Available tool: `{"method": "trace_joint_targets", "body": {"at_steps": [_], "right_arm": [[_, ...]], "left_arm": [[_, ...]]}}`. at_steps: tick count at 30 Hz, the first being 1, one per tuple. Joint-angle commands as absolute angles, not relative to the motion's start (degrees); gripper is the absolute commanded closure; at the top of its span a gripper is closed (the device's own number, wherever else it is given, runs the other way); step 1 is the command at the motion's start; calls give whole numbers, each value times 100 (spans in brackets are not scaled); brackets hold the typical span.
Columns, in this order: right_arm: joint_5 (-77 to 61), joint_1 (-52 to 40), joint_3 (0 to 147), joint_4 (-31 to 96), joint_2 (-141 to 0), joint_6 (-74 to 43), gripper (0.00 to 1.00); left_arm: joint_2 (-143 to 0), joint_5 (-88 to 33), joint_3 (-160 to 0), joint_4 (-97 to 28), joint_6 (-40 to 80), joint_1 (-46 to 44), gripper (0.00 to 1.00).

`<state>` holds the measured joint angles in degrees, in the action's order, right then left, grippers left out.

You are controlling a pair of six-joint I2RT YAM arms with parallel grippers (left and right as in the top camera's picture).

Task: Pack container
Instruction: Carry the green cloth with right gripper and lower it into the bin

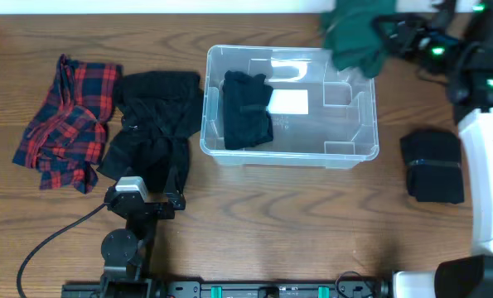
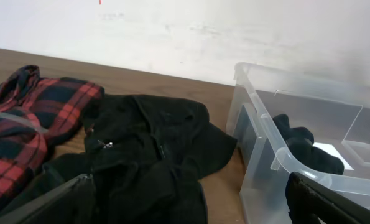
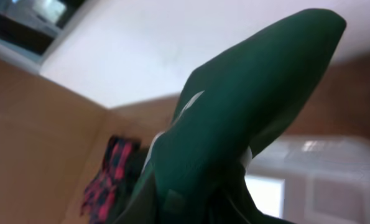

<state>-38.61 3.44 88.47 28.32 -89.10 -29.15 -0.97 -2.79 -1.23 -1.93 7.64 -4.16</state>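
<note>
green cloth (image 1: 355,37): clamped in right gripper (image 1: 393,35), hanging over the far-right corner of the container (image 1: 289,156); part of it looks to be outside the rim line.
right gripper: clenched on the cloth. Wrist view is about half green fabric, with the fingers buried in it.
container position: mid-bench, below the right gripper and off to its near-left.
contents: one black garment (image 1: 246,109) in the left half, touching the white label (image 1: 289,102); right half is bare.
risk 1: if released here, the cloth likely drapes over the far rim or drops behind it. Cause: the grip point sits at the corner, not over the open half.
risk 2: trailing fabric could snag the rim or the moulded corner steps on the way in and drag the light container across the bench (image 1: 296,219).
risk 3: the cloth could land on the black garment instead of the free half. Cause: it hangs loose and unfolded, so the landing is hard to predict.
left gripper (image 1: 145,201): released, spread wide, low at the near-left, just short of the black jacket (image 1: 151,124); the container is to its right, near but apart.
risk 4: if both arms go for the container, they could clash over it.
queue: plaid shirt (image 1: 68,120) and the jacket lie left of the container, the jacket against its left wall; black fold (image 1: 432,165) lies to the right. All are outside.
</note>
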Motion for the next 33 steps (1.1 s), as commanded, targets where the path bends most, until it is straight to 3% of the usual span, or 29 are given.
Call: {"method": "trace_joint_targets", "body": {"at_steps": [1, 12, 21, 33], "right_arm": [[-3100, -242, 8917, 3022, -8851, -3531, 99], [-2587, -1323, 8858, 3441, -9000, -2814, 99], [-3669, -1140, 8858, 3798, -9483, -585, 99], [-4425, -537, 8858, 5201, -10127, 2305, 98]], "left_arm": [[-108, -193, -23, -399, 731, -392, 2], [-108, -193, -23, -399, 731, -392, 2], [-108, -193, -23, -399, 731, -392, 2], [-108, -193, -23, -399, 731, -392, 2]]}}
